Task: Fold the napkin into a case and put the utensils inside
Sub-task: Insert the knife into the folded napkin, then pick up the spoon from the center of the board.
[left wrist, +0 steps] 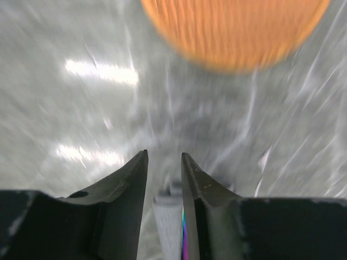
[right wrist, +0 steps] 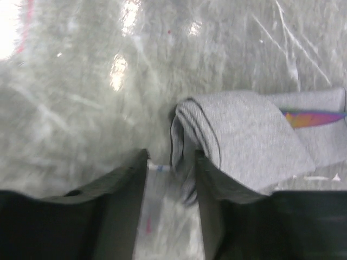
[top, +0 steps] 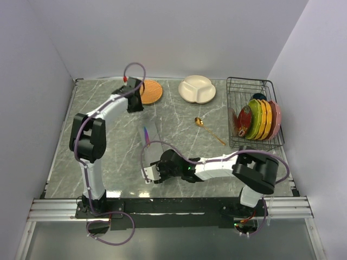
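Though inside case, knife tip bare.

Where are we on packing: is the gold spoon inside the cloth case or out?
Out. The gold spoon lies bare on the table, apart from the grey case holding the purple knife.

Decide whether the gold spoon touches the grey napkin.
Apart: the top view shows bare table between the spoon and the folded napkin.
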Controlling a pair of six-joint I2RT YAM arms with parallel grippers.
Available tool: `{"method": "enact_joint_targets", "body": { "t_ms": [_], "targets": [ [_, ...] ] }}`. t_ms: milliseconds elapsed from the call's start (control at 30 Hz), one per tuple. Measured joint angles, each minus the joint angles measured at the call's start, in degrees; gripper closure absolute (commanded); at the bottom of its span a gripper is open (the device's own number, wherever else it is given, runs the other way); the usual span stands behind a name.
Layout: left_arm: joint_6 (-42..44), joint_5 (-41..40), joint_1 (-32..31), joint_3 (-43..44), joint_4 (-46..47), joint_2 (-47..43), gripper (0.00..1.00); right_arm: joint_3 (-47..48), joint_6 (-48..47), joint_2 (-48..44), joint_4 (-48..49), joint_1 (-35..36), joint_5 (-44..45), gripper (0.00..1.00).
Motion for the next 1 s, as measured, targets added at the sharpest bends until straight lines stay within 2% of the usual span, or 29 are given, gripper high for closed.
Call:
{"method": "enact_joint_targets", "body": {
  "t_ms": [100, 200, 367, 500, 633, 767, 1000],
  "targets": [
    [1.64, -0.55, 2.51, 5.95, 1.81, 0.02, 0.52, -0.07, 1.57, -4.09, -3.3, -0.94, -1.95, 0.44],
    [3.08, -0.46, 3.5, 8.0, 4.68, -1.16, 0.46, 0.07, 4.09, -9.05, -6.99, -3.26, -4.04, 0.43],
    [4.13, 1.53, 4.31, 6.71, 6.84, -6.14, 0.45, 2.38, 12.22, -18.75, -16.63, -13.7, -5.64, 0.4],
    [4.2, 3.67, 5.11, 4.81, 7.93, -11.39, 0.45, 6.99, 19.19, -21.46, -24.26, -23.02, -3.78, 0.41],
    [4.35, 6.14, 5.66, 3.85, 9.81, -14.99, 0.45, 11.65, 24.57, -18.69, -31.74, -31.65, -1.51, 0.47],
    [4.35, 8.44, 5.64, 3.19, 10.6, -15.93, 0.45, 16.59, 27.69, -10.97, -36.81, -37.9, -1.01, 0.49],
    [4.33, 10.43, 5.62, 2.64, 10.25, -15.91, 0.45, 22.58, 28.48, 0.83, -42.34, -46.58, -1.77, 0.51]
  ]
}}
